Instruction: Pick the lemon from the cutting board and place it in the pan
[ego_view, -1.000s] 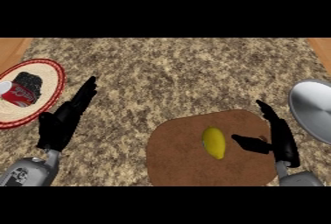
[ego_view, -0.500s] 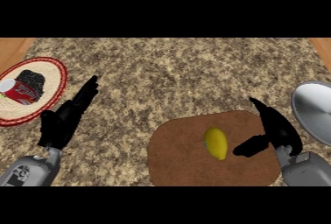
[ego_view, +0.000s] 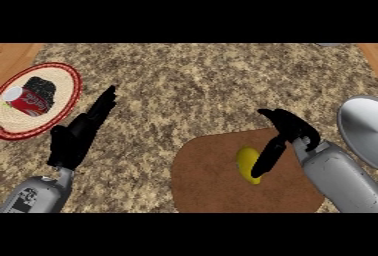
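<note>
Desk with cutting board, pan at the right edge, plate at the left.
Right hand bent down above the board, left hand resting open near the plate; the right's fingers point down beside the lemon, which lies on the board.

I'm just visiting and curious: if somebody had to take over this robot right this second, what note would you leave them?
Left hand: open, resting at the left of the counter, holding nothing.
Right hand: bent over the cutting board, at the right side of the lemon; grasp cannot be judged.
The lemon lies on the board; the pan sits at the right edge, apart from it.
Done: right hand is at the lemon. Left: grasp, lift, carry right, set it in the pan.
</note>
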